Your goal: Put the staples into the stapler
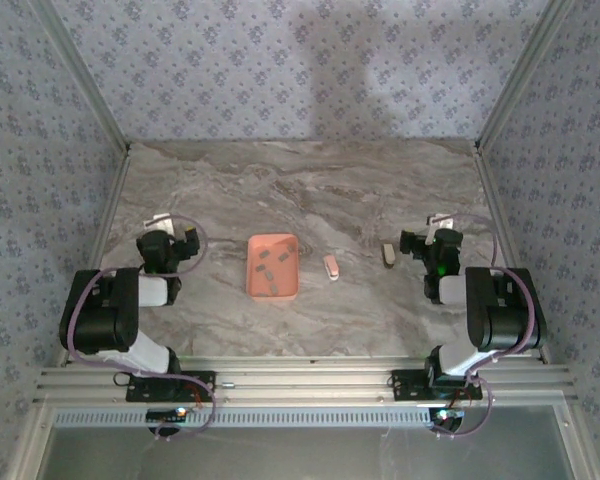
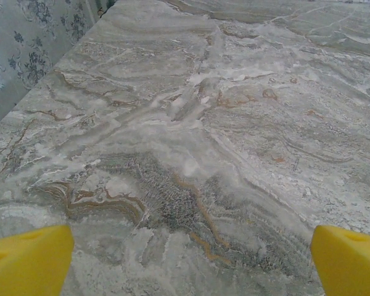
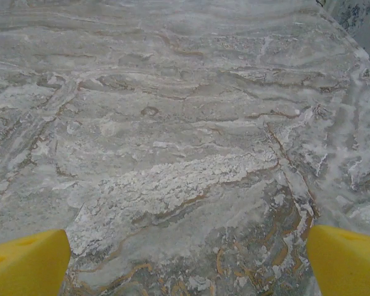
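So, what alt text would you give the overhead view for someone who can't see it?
A salmon-pink tray holding several small grey staples sits in the middle of a marbled table, with a pink mini stapler and a tan stapler to its right. The left gripper and right gripper flank them, holding nothing.

A grey-brown marbled counter (image 1: 230, 200) fills mid-frame, a salmon-pink tray (image 1: 258, 244) sits at its centre, and floral wallpaper (image 1: 280, 60) runs along the top.

Staples (image 1: 265, 256) lie in the tray (image 1: 272, 237); one stapler (image 1: 331, 267) right, another stapler (image 1: 388, 254) farther right.
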Robot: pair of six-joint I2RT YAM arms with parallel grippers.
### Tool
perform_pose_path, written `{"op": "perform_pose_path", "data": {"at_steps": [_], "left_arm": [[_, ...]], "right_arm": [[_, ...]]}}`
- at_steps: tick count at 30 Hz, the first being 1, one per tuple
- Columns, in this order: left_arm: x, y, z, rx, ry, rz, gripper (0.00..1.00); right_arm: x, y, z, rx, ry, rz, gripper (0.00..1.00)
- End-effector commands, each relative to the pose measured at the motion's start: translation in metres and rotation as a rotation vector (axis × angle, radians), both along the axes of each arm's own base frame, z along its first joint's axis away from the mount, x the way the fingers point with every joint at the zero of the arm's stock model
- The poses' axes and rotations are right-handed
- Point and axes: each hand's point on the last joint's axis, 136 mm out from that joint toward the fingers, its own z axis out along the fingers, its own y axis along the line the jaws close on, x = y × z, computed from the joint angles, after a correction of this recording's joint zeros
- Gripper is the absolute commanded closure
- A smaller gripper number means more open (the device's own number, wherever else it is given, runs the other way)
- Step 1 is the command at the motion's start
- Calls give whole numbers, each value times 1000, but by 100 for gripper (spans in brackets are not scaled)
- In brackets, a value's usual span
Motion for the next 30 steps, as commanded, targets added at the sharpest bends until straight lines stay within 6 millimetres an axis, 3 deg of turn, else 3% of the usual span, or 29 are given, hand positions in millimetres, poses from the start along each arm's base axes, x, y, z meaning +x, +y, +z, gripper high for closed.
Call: {"op": "perform_pose_path", "data": {"at_steps": [1,5,30], "left_arm": [[8,-2,15,0,-48,-2,1],[12,-12,14,18,-30,-51,2],[12,-13,14,4,-31,-65,1]], "right_arm": [[8,3,16,-5,-60,28,0],[8,4,16,-5,-58,28,0],[8,3,16,-5,-58,28,0]]}}
